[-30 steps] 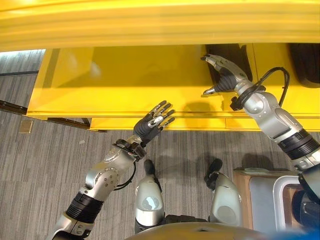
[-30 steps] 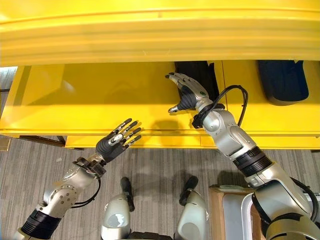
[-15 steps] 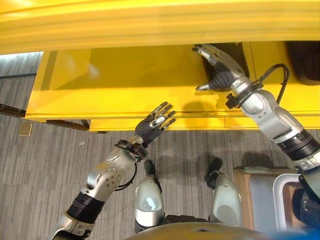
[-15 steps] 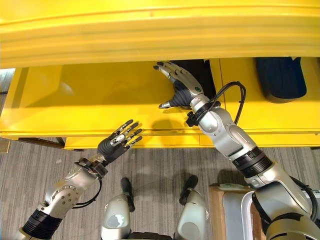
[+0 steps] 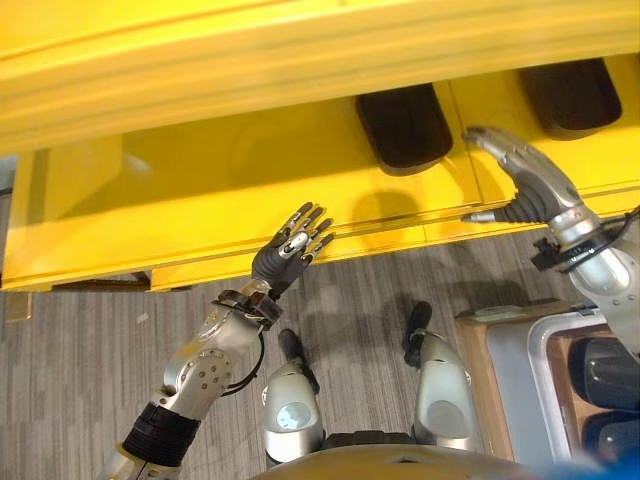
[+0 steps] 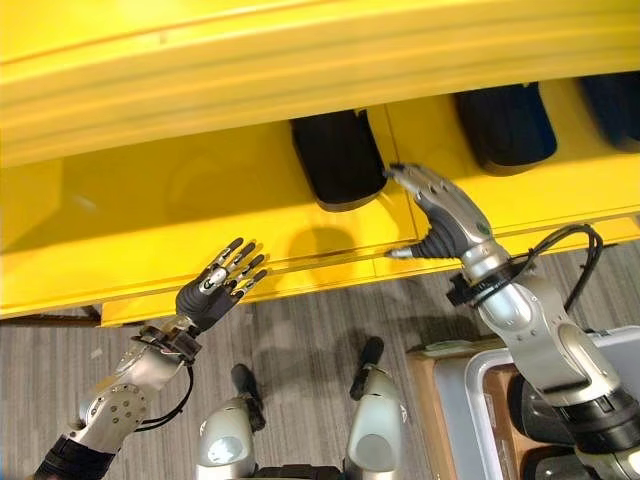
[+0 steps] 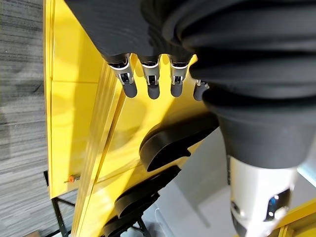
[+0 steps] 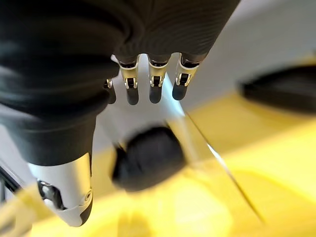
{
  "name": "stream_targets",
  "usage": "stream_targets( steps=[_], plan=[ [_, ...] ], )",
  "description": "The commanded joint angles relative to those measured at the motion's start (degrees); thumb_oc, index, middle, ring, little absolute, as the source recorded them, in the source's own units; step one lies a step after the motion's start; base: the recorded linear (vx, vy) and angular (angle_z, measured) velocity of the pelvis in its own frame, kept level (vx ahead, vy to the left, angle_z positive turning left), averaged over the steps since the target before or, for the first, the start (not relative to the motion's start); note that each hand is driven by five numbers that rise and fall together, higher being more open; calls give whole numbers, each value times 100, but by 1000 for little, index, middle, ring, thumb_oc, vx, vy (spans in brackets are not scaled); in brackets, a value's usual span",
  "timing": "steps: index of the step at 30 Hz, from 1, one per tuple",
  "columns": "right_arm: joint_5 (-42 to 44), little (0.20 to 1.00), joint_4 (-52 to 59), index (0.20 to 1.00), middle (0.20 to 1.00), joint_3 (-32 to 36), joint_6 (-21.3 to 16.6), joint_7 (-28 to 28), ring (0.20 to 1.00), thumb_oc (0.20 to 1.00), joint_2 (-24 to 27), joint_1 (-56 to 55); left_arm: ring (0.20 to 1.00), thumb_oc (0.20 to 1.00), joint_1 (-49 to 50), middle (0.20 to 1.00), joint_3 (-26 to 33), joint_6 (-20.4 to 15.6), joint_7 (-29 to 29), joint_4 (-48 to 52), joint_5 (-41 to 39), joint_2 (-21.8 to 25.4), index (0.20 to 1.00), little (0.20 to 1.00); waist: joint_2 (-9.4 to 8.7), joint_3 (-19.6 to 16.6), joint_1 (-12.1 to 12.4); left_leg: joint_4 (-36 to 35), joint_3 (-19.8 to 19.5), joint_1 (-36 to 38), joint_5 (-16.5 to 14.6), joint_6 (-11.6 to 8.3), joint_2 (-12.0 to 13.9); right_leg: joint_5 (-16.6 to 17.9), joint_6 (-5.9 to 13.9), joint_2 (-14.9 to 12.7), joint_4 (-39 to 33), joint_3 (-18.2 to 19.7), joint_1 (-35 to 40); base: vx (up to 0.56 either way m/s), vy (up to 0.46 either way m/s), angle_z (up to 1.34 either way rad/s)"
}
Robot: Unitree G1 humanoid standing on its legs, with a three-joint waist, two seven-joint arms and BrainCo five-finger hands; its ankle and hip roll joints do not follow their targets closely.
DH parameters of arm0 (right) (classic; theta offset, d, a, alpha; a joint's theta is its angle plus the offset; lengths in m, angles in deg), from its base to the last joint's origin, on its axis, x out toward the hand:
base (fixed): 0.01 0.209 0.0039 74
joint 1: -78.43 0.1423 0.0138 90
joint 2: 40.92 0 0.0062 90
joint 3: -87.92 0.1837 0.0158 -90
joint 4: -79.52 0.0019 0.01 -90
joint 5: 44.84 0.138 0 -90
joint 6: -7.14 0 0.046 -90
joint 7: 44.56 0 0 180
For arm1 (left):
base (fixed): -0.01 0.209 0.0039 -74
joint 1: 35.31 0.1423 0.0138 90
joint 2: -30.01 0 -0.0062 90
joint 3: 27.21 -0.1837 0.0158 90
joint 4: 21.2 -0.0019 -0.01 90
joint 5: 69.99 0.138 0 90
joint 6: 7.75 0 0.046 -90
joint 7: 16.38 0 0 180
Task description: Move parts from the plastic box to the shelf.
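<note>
The right hand [image 6: 447,218] has pulled back from the dark part [image 6: 337,158] it was reaching over a second ago and now hangs empty by the near edge of the yellow shelf [image 5: 200,190], fingers loosely spread, with that part lying alone further in and another part [image 6: 505,125] lying to its right. At the near right stands the plastic box [image 5: 545,350] with more dark parts [image 5: 603,372] inside. The left hand [image 5: 290,250] is held flat and released just before the shelf's near edge, grasping nothing.
</note>
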Motion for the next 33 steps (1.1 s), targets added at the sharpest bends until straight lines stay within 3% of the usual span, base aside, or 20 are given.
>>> stream_targets(
  steps=[1, 8, 10, 14, 17, 18, 21, 24, 25, 33],
  plan=[
    [1233, 1000, 506, 1000, 1000, -11, -251, -797, 1000, 1000, 229, 35, 1000, 1000, 263, 1000, 66, -277, 335, 477, -70, 321, 1000, 1000, -263, -193, 52, 241, 308, -146, -271, 256, 23, -844, 467, 64, 114, 113, 547, -23, -104, -14],
    [2095, 1000, 613, 1000, 1000, -235, -749, -1362, 1000, 1000, 375, -212, 1000, 1000, 288, 1000, 4, -299, 404, 437, 30, 449, 1000, 1000, -363, -243, 73, 263, 304, -122, -258, 247, 59, -671, 537, 124, -139, 158, 654, -9, -63, -5],
    [1674, 1000, 690, 1000, 1000, -287, -844, -1611, 1000, 1000, 315, -231, 1000, 1000, 289, 1000, -2, -296, 385, 442, -4, 514, 1000, 1000, -379, -252, 73, 300, 303, -137, -291, 245, 67, -653, 562, 132, -180, 174, 674, -5, -19, -1],
    [1052, 1000, 759, 1000, 1000, -398, -798, -1070, 1000, 1000, 330, -371, 1000, 1000, 328, 1000, -70, -340, 325, 457, -26, 555, 1000, 1000, -393, -258, 77, 310, 287, -124, -299, 256, 56, -606, 591, 137, -248, 179, 721, 0, 0, 0],
    [125, 1000, 733, 1000, 1000, -457, -996, -508, 1000, 1000, 280, -333, 1000, 1000, 399, 1000, -64, -371, 362, 461, -10, 574, 1000, 1000, -404, -259, 91, 330, 285, -131, -319, 264, 58, -572, 622, 141, -290, 189, 732, 0, 0, 0],
    [-459, 1000, 708, 1000, 1000, -591, -969, -307, 1000, 1000, 258, -130, 1000, 1000, 385, 1000, -115, -409, 310, 461, -23, 592, 1000, 1000, -394, -243, 116, 343, 271, -148, -332, 258, 61, -567, 636, 145, -312, 188, 737, 0, 0, 0],
    [-1002, 1000, 645, 1000, 1000, -856, -901, -53, 1000, 1000, 264, 244, 1000, 1000, 296, 1000, -186, -423, 256, 447, -17, 581, 1000, 1000, -369, -210, 168, 344, 237, -169, -331, 252, 53, -563, 642, 144, -327, 181, 745, 0, 0, 0],
    [-1319, 1000, 552, 1000, 1000, -1043, -731, -13, 1000, 1000, 238, 529, 1000, 1000, 244, 1000, -215, -428, 231, 442, -27, 577, 1000, 1000, -349, -194, 205, 344, 223, -186, -334, 247, 57, -577, 645, 132, -308, 164, 735, 0, 0, 0],
    [-1582, 1000, 424, 1000, 1000, -1285, -622, -257, 1000, 1000, 263, 919, 1000, 1000, 212, 1000, -190, -368, 211, 439, -29, 558, 1000, 1000, -321, -173, 269, 339, 187, -208, -324, 239, 46, -599, 637, 118, -274, 137, 732, 0, 0, 0],
    [-1396, 1000, 296, 1000, 1000, -1766, -450, -480, 1000, 1000, 515, 1592, 1000, 1000, 191, 1000, -88, -84, 337, 465, -82, 640, 1000, 1000, -304, -154, 430, 286, 107, -238, -271, 192, 57, -572, 671, 17, -267, 27, 727, 14, -12, 3]
  ],
)
